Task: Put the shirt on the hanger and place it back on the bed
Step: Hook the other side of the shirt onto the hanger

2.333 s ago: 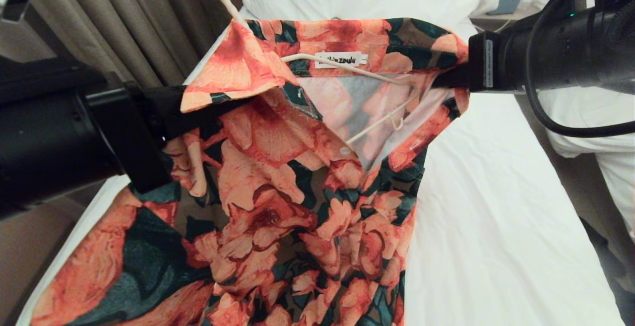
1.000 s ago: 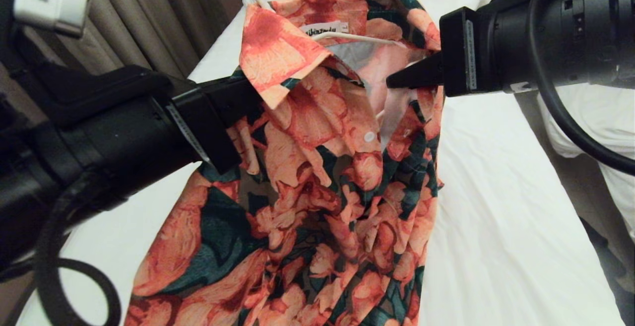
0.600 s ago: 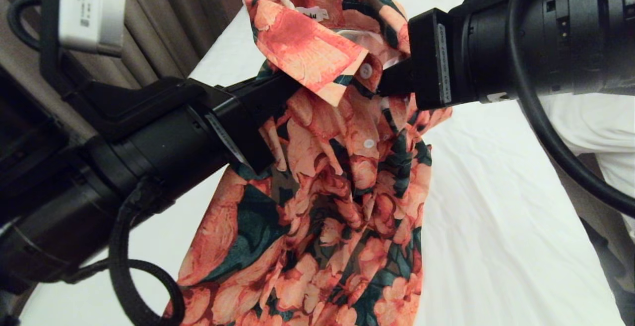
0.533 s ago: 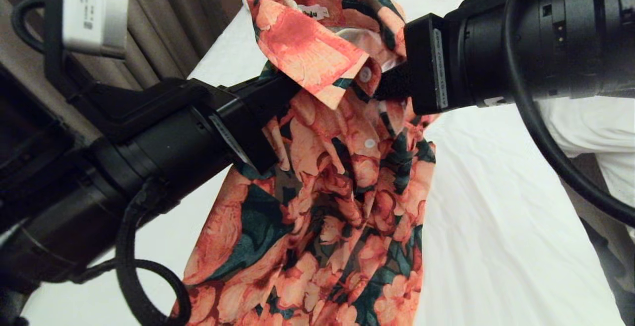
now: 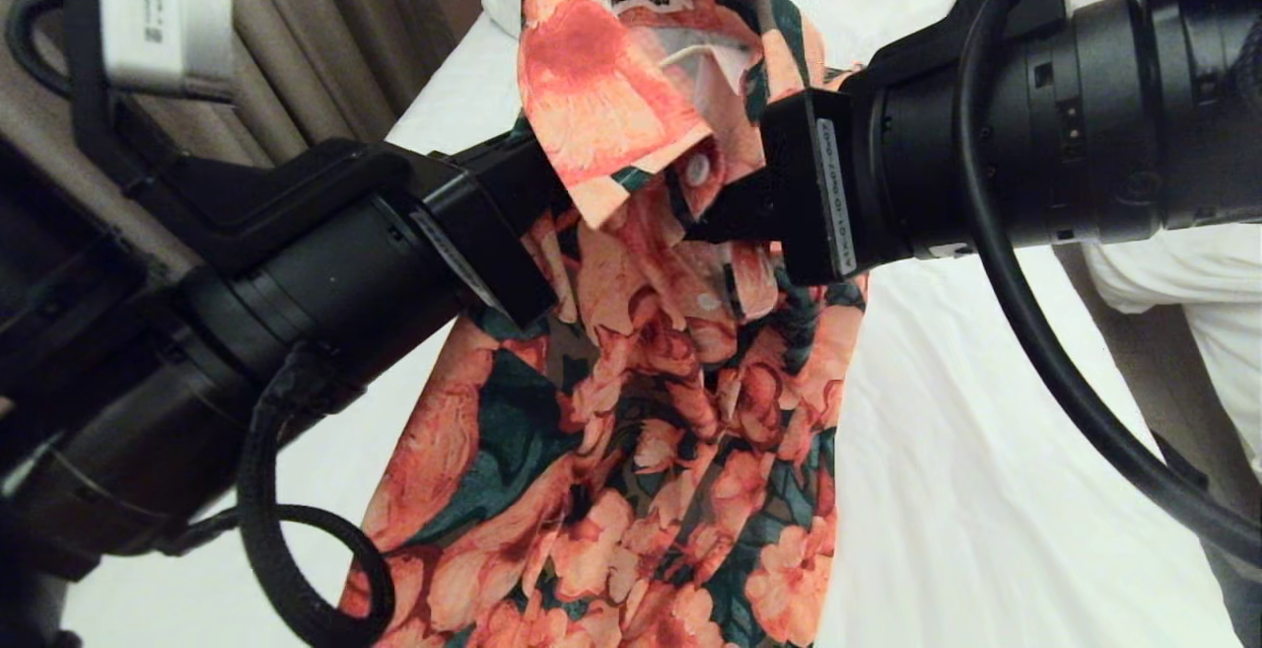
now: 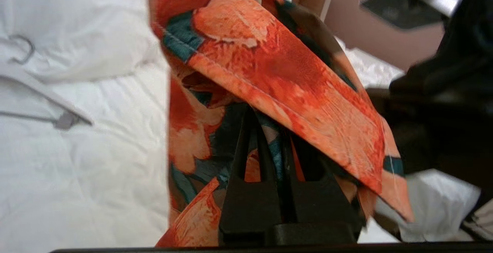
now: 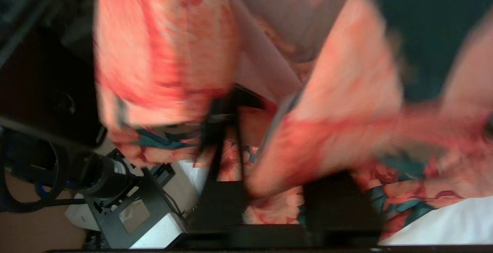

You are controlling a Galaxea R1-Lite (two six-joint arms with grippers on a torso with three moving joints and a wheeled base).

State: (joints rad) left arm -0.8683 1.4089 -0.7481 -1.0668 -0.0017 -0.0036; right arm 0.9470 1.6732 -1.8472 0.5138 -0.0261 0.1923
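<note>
Left wrist view shows the left hand [image 6: 265, 137] pinching the shirt [image 5: 631, 451] under its collar. Right hand [image 5: 705, 224] sits at the opposite placket, fingers spread around cloth. Hanger [image 5: 690, 54] wire shows inside the neck, above the bed [image 5: 986, 451].

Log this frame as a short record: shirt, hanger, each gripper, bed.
shirt: floral shirt held up above the bed, collar bunched between the two arms, body hanging down
hanger: thin white hanger partly visible inside the neck opening, near the label
left gripper: left gripper shut on shirt fabric under the collar flap
right gripper: right gripper at the button placket; fingers spread apart in the wrist view, fabric draped between them
bed: white sheet under the shirt; shirt not yet laid down
</note>
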